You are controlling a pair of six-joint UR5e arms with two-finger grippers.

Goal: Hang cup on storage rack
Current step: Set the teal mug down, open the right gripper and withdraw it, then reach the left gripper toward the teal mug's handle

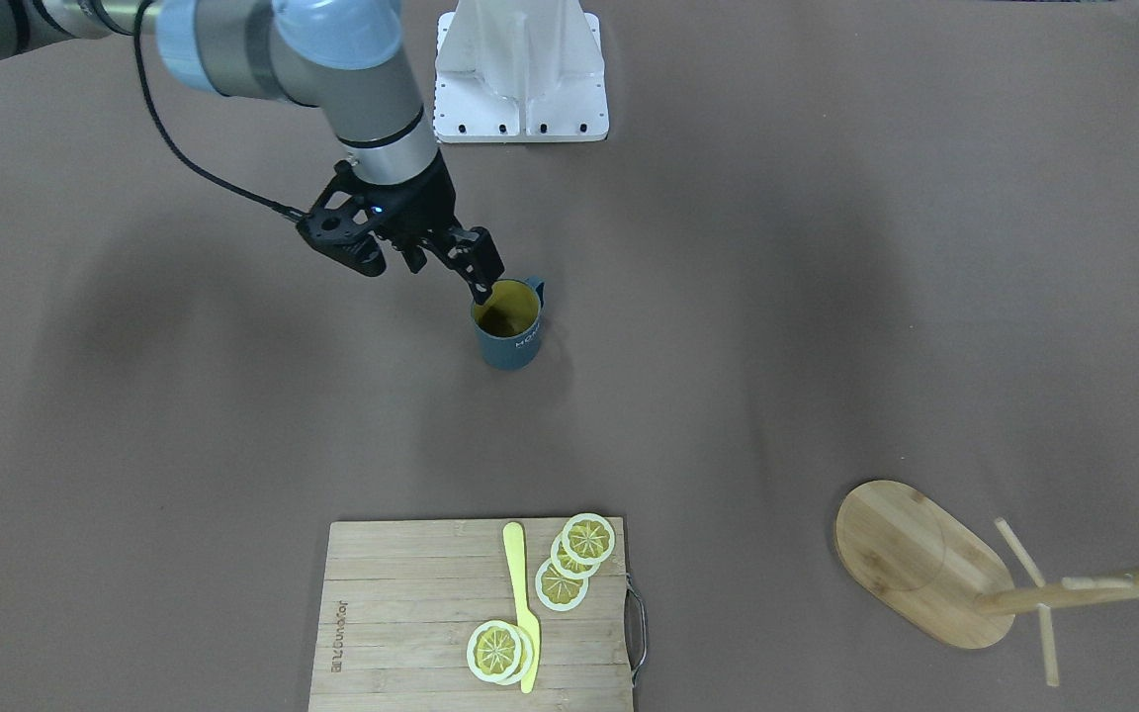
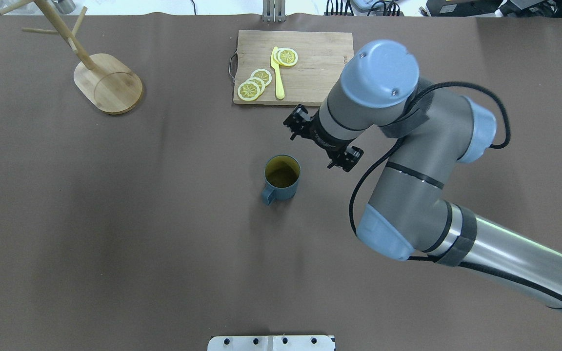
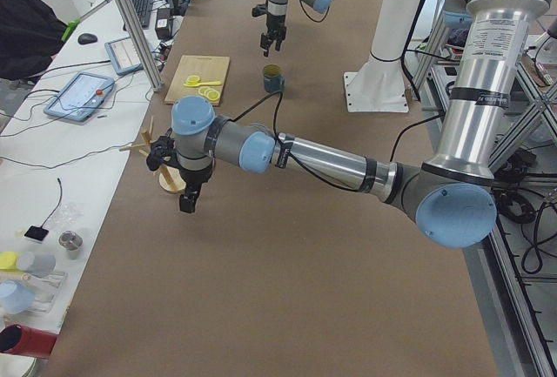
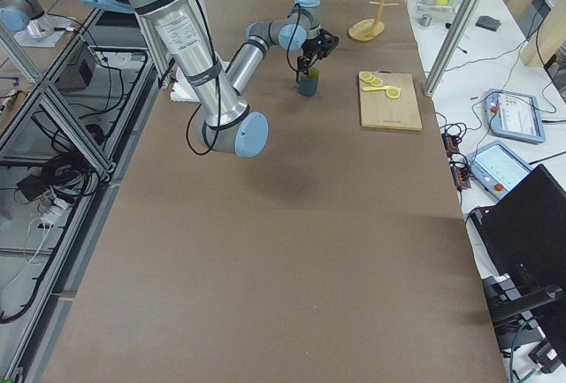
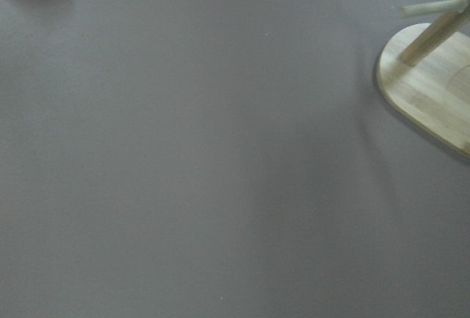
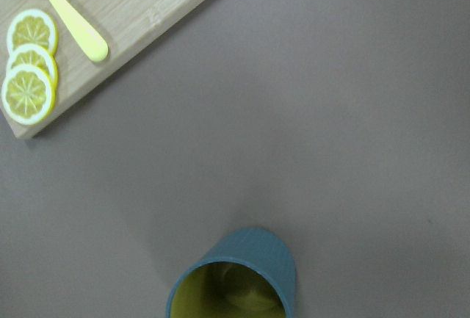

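Note:
The slate-blue cup stands upright on the brown table, yellow-olive inside showing, handle toward the robot. It also shows at the bottom edge of the right wrist view. My right gripper hangs open and empty higher up and to the side of the cup. The bamboo storage rack stands far off at the table's edge. My left gripper hovers high over bare table, away from the rack's base. It is open.
A wooden cutting board with lemon slices and a yellow knife lies beyond the cup. The white arm mount stands at the robot's edge. Brown table surface lies between cup and rack.

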